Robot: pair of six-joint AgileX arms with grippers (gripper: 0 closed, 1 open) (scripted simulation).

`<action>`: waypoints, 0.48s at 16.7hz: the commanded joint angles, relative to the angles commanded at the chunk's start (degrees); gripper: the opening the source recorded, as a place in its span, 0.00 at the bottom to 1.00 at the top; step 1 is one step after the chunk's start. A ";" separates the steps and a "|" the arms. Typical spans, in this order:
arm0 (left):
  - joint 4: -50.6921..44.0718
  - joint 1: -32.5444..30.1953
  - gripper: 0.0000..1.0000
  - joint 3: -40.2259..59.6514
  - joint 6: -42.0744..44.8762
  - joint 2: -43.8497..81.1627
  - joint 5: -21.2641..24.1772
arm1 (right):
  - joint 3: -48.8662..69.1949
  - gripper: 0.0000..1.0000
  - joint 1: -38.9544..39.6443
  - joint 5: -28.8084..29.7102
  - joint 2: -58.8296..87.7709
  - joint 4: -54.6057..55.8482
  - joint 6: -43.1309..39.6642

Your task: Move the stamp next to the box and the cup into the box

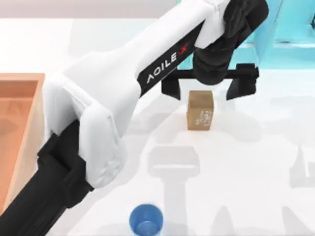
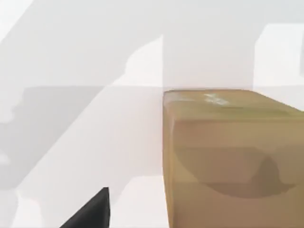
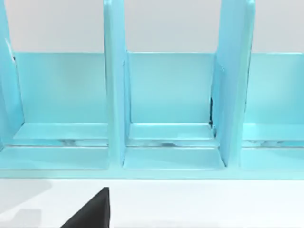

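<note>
Tan-brown stamp [image 1: 199, 109], white speckled top, upright.

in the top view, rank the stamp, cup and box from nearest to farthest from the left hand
1. The stamp, directly below the open left hand, between its fingers' line.
2. The cup, at the bottom edge, left of the stamp.
3. The box, at the far left edge.

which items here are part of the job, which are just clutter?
Job: stamp under the open left hand; cup at the table's near edge; box at the left.
Clutter: cyan shelf at the back.
</note>
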 joint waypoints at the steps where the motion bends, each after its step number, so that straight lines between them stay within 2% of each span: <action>1: 2.42 0.11 1.00 -3.04 0.10 -0.40 0.01 | 0.00 1.00 0.00 0.00 0.00 0.00 0.00; 5: 12.17 0.50 1.00 -14.90 0.45 -1.79 0.04 | 0.00 1.00 0.00 0.00 0.00 0.00 0.00; 8: 15.51 0.67 1.00 -18.31 0.63 -2.33 0.06 | 0.00 1.00 0.00 0.00 0.00 0.00 0.00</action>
